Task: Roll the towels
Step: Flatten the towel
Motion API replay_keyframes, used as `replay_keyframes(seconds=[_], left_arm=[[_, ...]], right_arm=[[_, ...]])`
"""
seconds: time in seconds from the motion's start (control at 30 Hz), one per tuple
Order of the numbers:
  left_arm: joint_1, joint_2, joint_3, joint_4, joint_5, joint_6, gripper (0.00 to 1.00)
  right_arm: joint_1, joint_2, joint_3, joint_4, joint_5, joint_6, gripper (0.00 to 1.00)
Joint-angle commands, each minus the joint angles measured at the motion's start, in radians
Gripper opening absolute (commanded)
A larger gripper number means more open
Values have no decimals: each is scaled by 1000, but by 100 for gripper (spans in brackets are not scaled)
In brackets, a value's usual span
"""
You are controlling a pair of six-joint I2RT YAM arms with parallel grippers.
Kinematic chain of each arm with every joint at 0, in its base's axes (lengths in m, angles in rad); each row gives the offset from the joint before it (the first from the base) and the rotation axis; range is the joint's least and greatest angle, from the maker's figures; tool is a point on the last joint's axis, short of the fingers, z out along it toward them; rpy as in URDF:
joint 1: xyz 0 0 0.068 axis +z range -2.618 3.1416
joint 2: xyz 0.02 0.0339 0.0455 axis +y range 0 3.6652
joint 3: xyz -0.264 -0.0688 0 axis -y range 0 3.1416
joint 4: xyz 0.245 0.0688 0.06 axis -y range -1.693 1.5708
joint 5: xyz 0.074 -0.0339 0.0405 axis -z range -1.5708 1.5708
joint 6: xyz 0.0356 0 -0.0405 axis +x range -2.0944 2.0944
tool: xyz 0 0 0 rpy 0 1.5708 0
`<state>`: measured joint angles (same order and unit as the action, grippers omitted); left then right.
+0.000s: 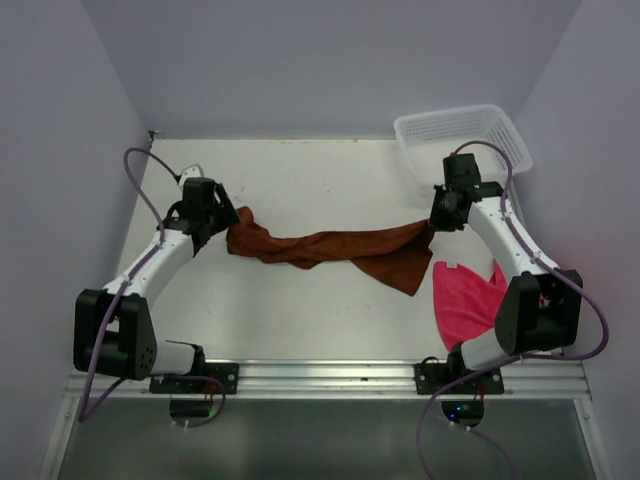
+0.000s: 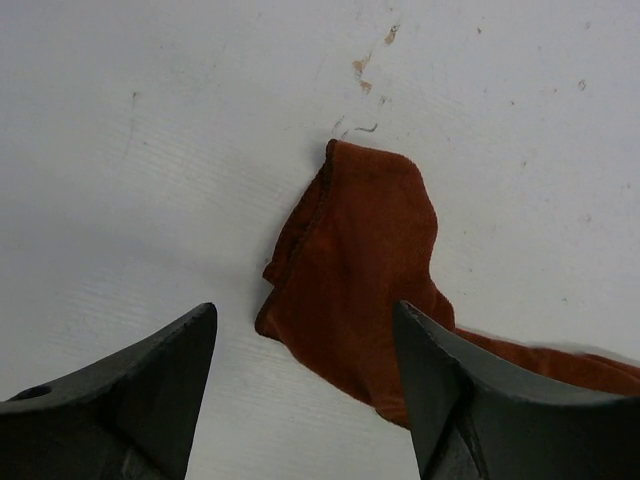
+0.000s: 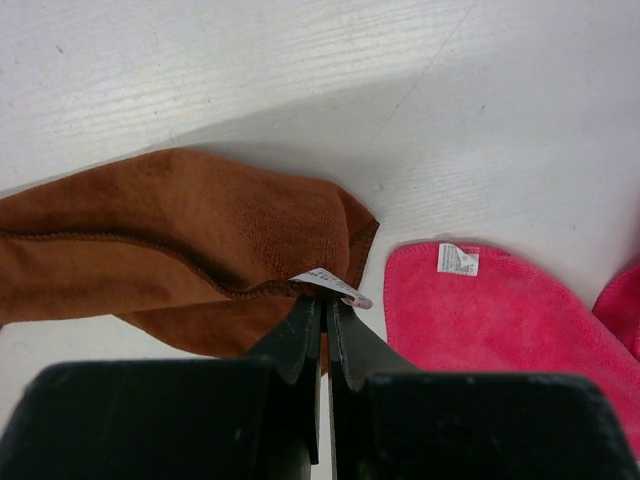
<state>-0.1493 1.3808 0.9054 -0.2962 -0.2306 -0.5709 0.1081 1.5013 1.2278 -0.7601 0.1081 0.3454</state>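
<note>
The left tool (image 2: 305,318) stands wide, its two dark fingers (image 2: 140,390) apart over the counter (image 2: 150,150) and gripping nothing. The left end of the rust-brown towel (image 1: 330,248) lies crumpled on the counter just beyond the fingertips. The right tool (image 3: 322,300) is pinched tight on the towel's right end, at the hem beside a small white label (image 3: 330,285). Between the two tools the towel runs across the middle of the counter as a loose, twisted band. The pink towel (image 1: 462,300) lies flat at the near right — just beside the brown one, partly hidden by the right arm (image 1: 500,240). A white mesh basket (image 1: 505,130) sits at the far right corner.
</note>
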Motion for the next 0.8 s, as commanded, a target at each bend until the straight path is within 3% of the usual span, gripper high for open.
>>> replay_keyframes(seconds=[0.0,0.23,0.43,0.77], left_arm=[[16,-87,-74,40,68,-95,74],[19,-183,-275,88,108,-187,54],[20,-174,-349,104,97,-227,26],[20,-131,-390,267,120,-205,31]], right_arm=[[-2,-18,-25,33,-21,-26,0],[1,-42,-50,45,-28,-26,0],[4,-46,-54,38,-27,-28,0],[10,-53,-67,50,-35,-26,0]])
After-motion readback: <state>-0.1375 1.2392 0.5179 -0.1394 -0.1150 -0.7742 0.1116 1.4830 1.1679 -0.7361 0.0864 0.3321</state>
